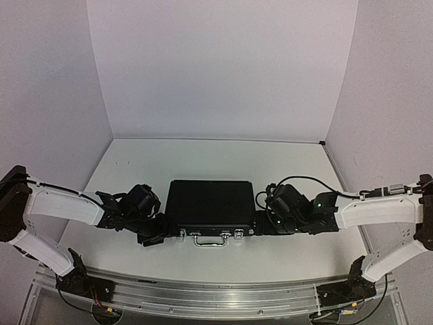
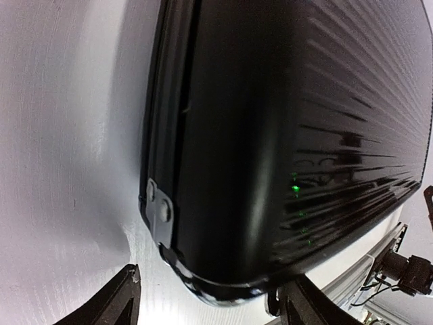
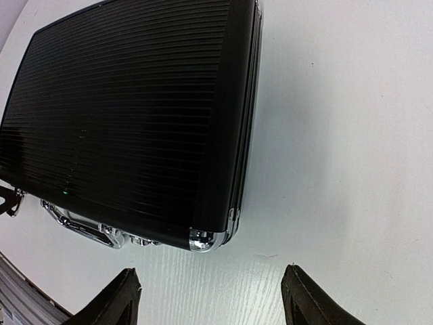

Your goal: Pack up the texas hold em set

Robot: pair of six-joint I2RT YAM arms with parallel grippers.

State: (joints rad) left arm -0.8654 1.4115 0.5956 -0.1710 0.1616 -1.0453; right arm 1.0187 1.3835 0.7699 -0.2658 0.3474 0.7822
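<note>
The briefcase is showing a black, finely ribbed shell with a glossy sheen. A polished chrome-like corner cap is gleaming at its 5 o'clock corner, and a shiny metal handle at 6 o'clock. The table is looking white and matt, with a faint wood-like grain.

Top view: the briefcase has its lid shut, so I can see no contents. Both sets of fingers are lost in the dark wrist bodies at the case's ends, and I cannot tell contact there. The outer arm links are cut off at the left and right frame edges.

Left wrist view: the case overruns the top and right edges. Only the tips of the left fingers show, at the bottom edge.

Right wrist view: the case is cut at the left edge. I cannot tell latch from handle in the chrome fittings at lower left. Only the tips of the right fingers show.
</note>
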